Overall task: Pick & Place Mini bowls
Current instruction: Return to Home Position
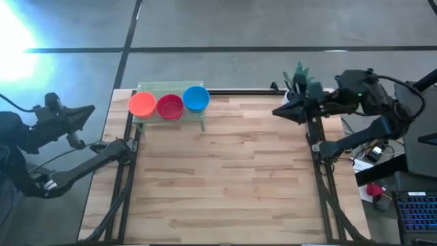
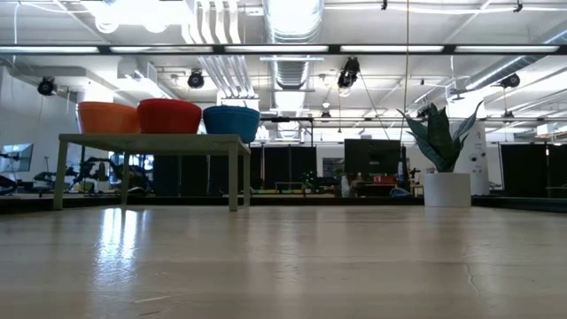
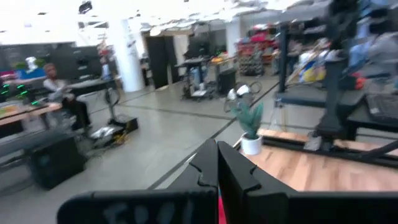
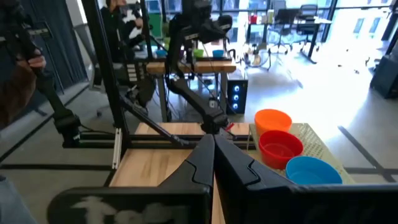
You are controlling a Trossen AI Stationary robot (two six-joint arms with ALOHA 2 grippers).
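Small shelf seen at left, on wooden table. Orange bowl, red bowl, blue bowl lined up on top, touching. White pot with spiky plant placed at right, well apart.

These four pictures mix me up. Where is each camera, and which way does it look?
High view: above the table, looking down; left gripper and right gripper show at its sides.
Low view: table-top height, looking level at the shelf, orange bowl, red bowl, blue bowl, plant; no arm shows.
Left wrist view: on the left arm, past its shut gripper at the plant.
Right wrist view: on the right arm, past its shut gripper at the bowls.
Shared: high and low both show the bowls.
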